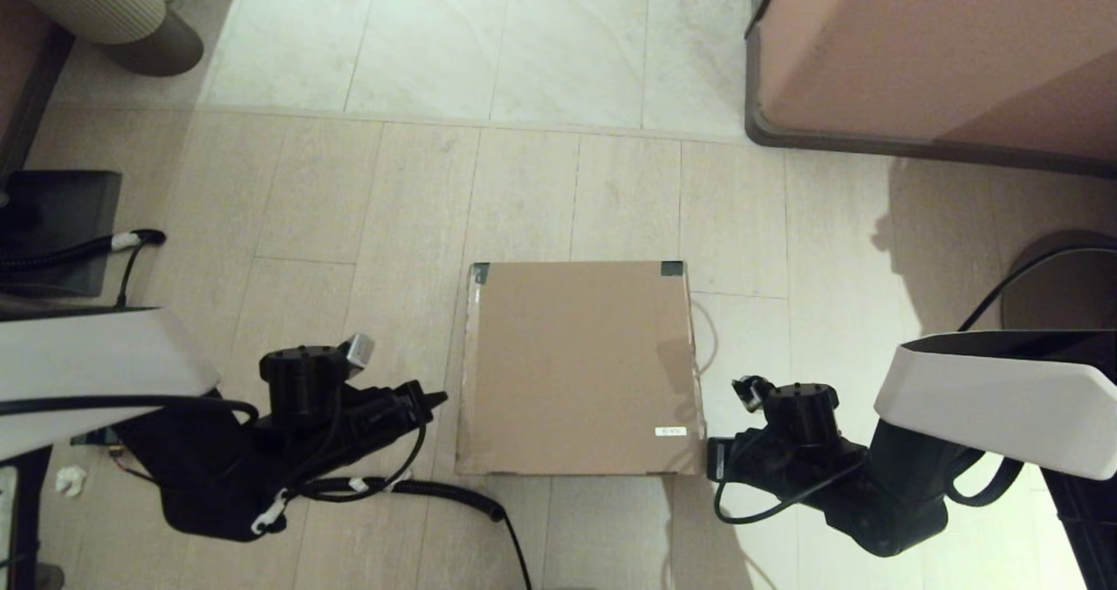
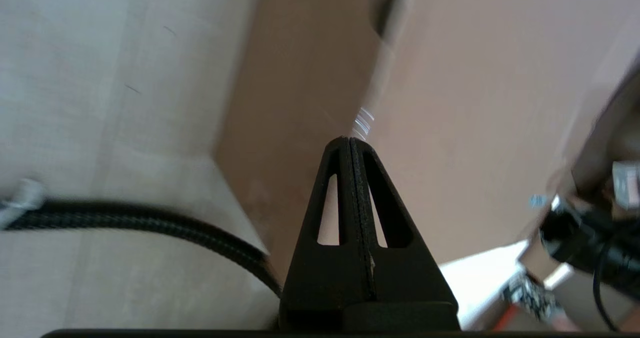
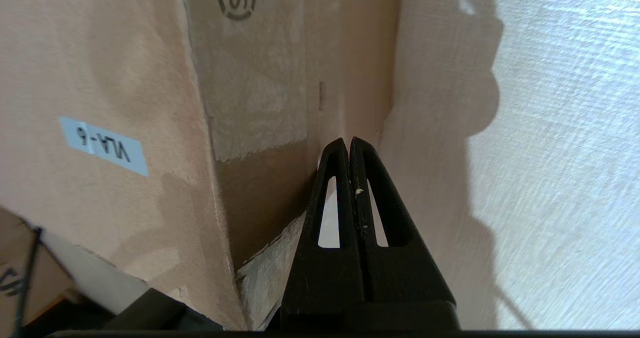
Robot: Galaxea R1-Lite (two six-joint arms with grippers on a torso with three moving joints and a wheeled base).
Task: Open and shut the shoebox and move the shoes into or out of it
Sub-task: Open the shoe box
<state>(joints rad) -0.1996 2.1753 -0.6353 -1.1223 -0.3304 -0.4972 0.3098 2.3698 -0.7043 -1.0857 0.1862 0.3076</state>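
Left gripper (image 1: pixel 434 395) and right gripper (image 1: pixel 717 459) flank closed shoebox (image 1: pixel 580 367).

The brown shoebox (image 1: pixel 580 367) sits flat on the floor (image 1: pixel 349 223), lid shut, with a small white label (image 1: pixel 670 431).

plain brown shoebox (image 1: pixel 576 367) with black-taped corners, white label (image 1: pixel 670 431); pale tiled floor (image 1: pixel 366 206).

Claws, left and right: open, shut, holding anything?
Left claw: shut, empty, beside the shoebox on its left.
Right claw: shut, empty, at the shoebox's right side.
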